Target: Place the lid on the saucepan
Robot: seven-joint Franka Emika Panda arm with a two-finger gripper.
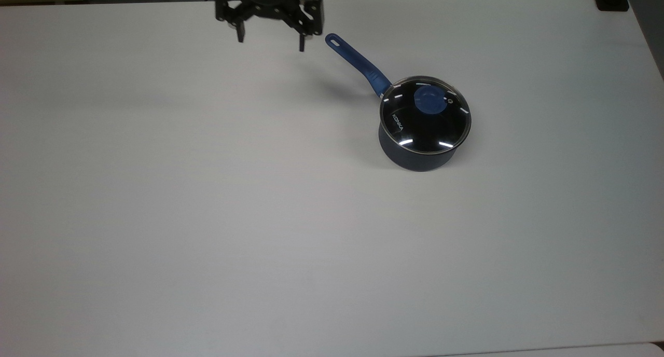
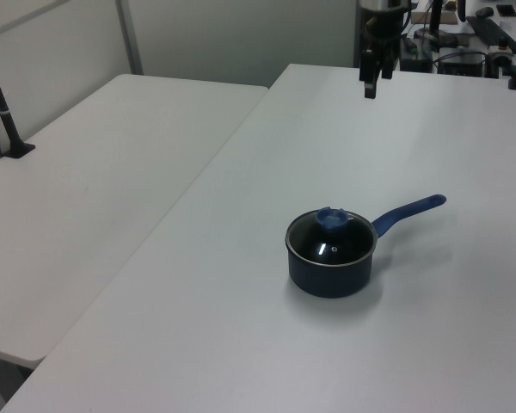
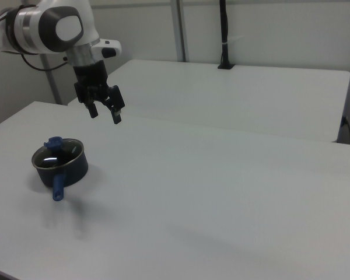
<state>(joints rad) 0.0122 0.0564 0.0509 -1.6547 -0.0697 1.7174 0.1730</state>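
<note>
The small deep navy saucepan (image 1: 415,152) stands upright on the plain white desk (image 1: 207,217), toward the top view's upper right. Its long straight blue handle (image 1: 358,64) lies level above the surface and points to the top view's upper left, ending in a slotted hole. The round clear glass lid with a thin steel rim (image 1: 425,115) sits flat on the pan's mouth, rim meeting rim all round, the blue knob (image 1: 429,99) at its centre and white "KONKA" lettering near the top view's left edge of the glass.

The black two-finger tool (image 1: 270,38) hangs in the air near the desk's far edge, well apart from the pan and beyond the handle's tip. Its fingers are spread wide and hold nothing. The right view shows it below the white arm (image 3: 58,29), pointing downward.

The desk surface is matt, unmarked and evenly lit. A second white desk (image 2: 95,181) adjoins it in the left view, carrying a black clamped post (image 2: 2,107). Pale partition walls (image 2: 215,34) stand behind.
</note>
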